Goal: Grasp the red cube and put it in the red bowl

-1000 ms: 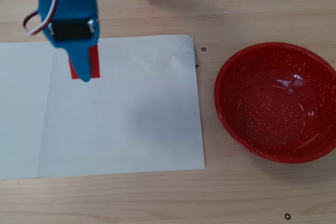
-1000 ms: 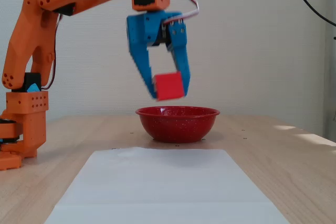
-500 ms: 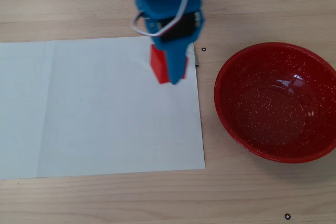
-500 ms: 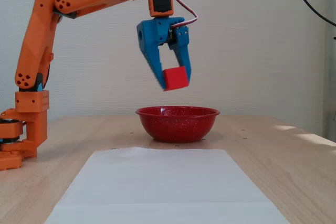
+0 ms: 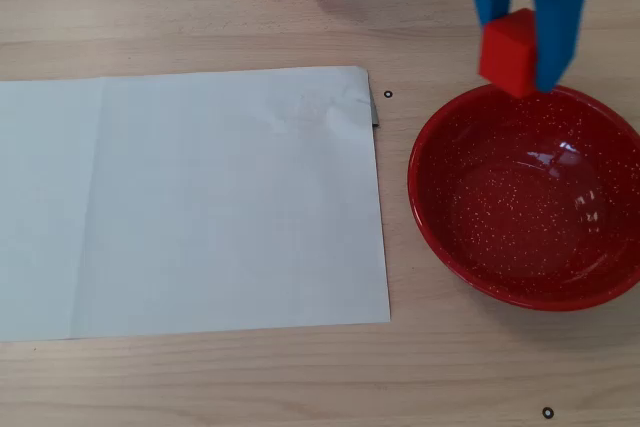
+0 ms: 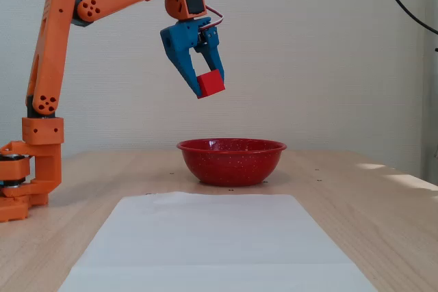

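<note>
Blue two-finger hand [image 6: 209,87] clamps small matte red cube [image 6: 211,83] | high above glossy speckled red bowl [image 6: 231,161], near its rim | advice: centre over bowl, lower, then release.

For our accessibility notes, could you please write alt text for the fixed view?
An orange robot arm holds the red cube in its blue gripper high in the air, above the left rim of the empty red bowl. The bowl sits on a wooden table, behind a white paper sheet.
</note>
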### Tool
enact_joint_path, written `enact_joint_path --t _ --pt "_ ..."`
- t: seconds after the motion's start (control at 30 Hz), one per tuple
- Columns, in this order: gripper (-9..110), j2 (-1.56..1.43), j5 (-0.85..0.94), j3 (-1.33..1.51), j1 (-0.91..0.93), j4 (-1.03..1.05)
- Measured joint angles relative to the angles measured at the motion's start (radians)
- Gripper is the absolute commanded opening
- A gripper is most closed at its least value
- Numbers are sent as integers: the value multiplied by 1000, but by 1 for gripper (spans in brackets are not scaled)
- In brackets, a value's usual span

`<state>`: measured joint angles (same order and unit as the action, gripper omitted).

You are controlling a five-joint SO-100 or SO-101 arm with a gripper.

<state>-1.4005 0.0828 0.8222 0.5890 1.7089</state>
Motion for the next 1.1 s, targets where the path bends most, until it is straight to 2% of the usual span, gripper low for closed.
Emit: enact_joint_path --t 0.2,0.3,0.47,0.63,0.8,1.1 --pt "2 0 6 192 52 -225" --pt "13 0 5 276 49 -337" --pt "35 0 5 344 61 -382" --pt "41 0 5 345 58 -382" --pt "36 0 5 344 60 -376" --pt "0 0 5 201 -32 -199"
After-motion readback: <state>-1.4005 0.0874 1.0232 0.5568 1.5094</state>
